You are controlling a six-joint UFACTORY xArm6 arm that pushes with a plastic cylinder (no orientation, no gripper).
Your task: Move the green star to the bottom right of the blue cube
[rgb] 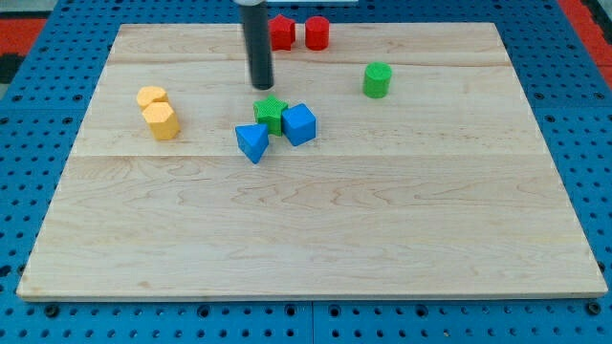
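Nearest us lay the blue triangular block; the green star touched the blue cube's left. Our tip, with no jaws to open or close, hovered above-left, holding still; next we judged the star needed steering around below the cube.

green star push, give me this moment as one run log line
tip: just above green star, apart | star: touching blue cube on its left | blue triangular block: below star | goal: not met

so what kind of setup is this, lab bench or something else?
Likely a lab tabletop rig for pushing tests: a wooden board on a blue perforated base, small coloured blocks like the blue cube, and my tip just above the green star.
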